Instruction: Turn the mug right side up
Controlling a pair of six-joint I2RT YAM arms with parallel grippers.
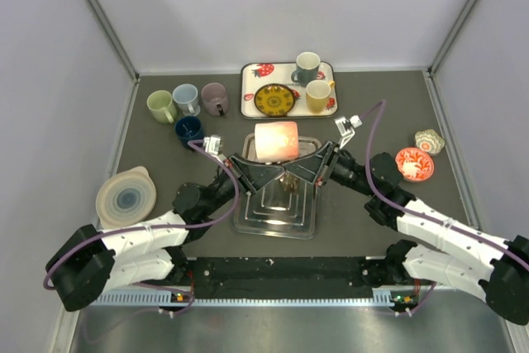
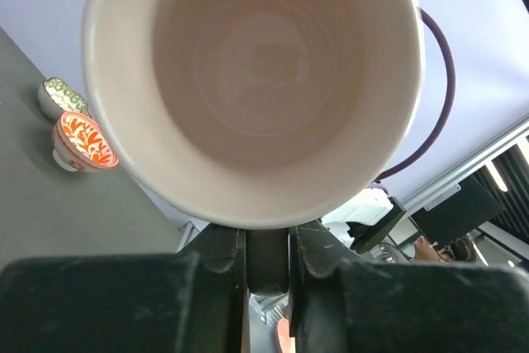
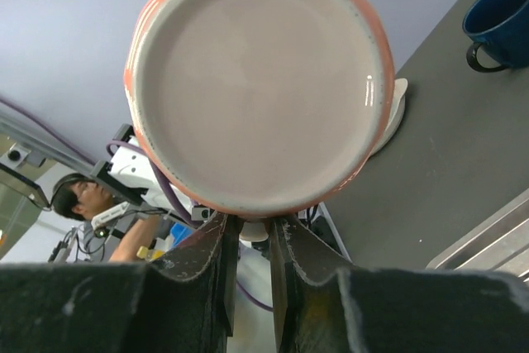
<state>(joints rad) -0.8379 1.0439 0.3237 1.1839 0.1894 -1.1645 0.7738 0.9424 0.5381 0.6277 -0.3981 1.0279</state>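
The mug [image 1: 275,140] lies on its side in the air over the 12 o'clock end of the metal tray [image 1: 248,221] at the table's centre, its mouth toward 9 o'clock and its base toward 3 o'clock. The left gripper [image 2: 266,258] has its fingers drawn close on a narrow dark piece under the rim. The right gripper [image 3: 254,241] pinches a pale piece under the base. Both pieces look like the handle, though neither view shows it whole. At 12 o'clock, near the mug, is the patterned tray [image 1: 248,97]. The dark blue mug [image 1: 189,129] stands at 10 o'clock, near the left wrist. The red bowl [image 1: 414,164] and a small patterned bowl [image 1: 429,140] sit at 3 o'clock near the right wall, with bare tabletop between them and the metal tray. A pale bowl [image 1: 126,197] lies at 8 o'clock by the left wall. From above the mug glares pink-white, so its surface is hard to read, and the grippers cover its handle and the tray's middle. In the left wrist view the mug's top is cut off.
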